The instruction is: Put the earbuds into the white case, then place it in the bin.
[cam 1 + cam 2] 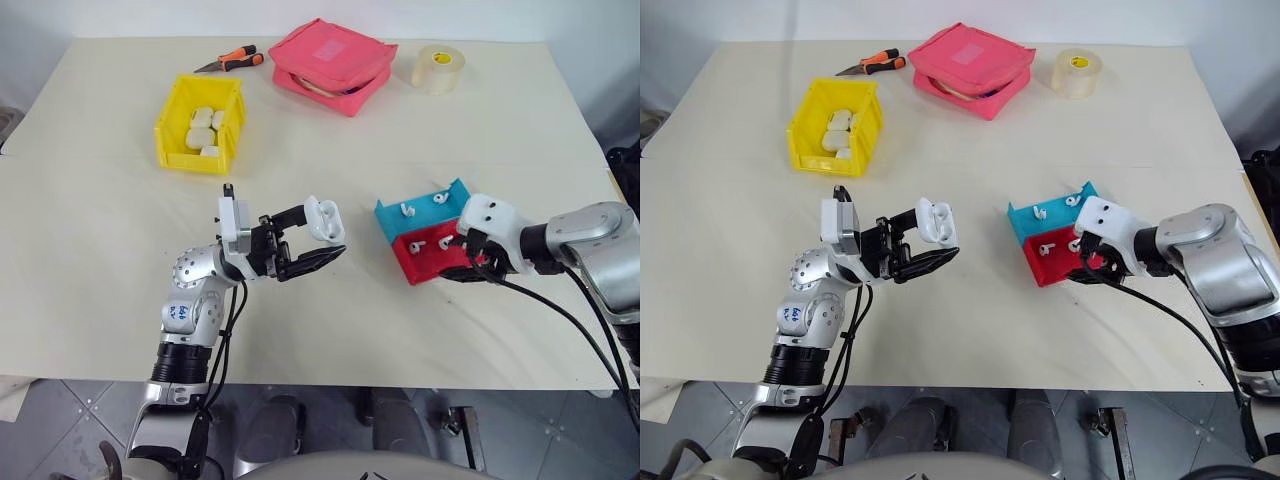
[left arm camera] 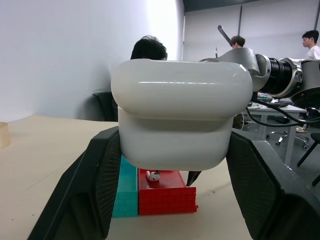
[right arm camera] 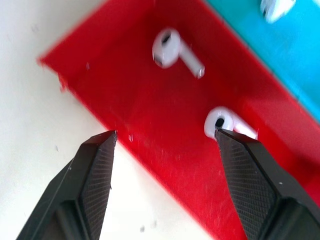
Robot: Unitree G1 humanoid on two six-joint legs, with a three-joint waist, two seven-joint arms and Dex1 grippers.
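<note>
My left gripper [image 1: 315, 242] hangs above the middle of the table, shut on the white case [image 1: 325, 220]. The case sits large between both black fingers [image 2: 95, 190] in the left wrist view, as a glossy rounded body [image 2: 180, 115]. To the right lie a red tray [image 1: 432, 270] and a blue tray [image 1: 392, 222] side by side. Two earbuds [image 3: 172, 50] [image 3: 225, 122] rest in the red tray, and two more [image 1: 407, 210] in the blue. My right gripper [image 3: 165, 145] is open just over the red tray, one fingertip next to an earbud. The yellow bin [image 1: 200, 160] stands at the far left.
Several white cases lie inside the bin. A pink zip pouch [image 1: 330, 65], a roll of tape [image 1: 438, 68] and orange-handled pliers [image 1: 232, 62] sit along the far edge. People [image 2: 147, 50] are in the room behind the table. Bare tabletop lies between bin and trays.
</note>
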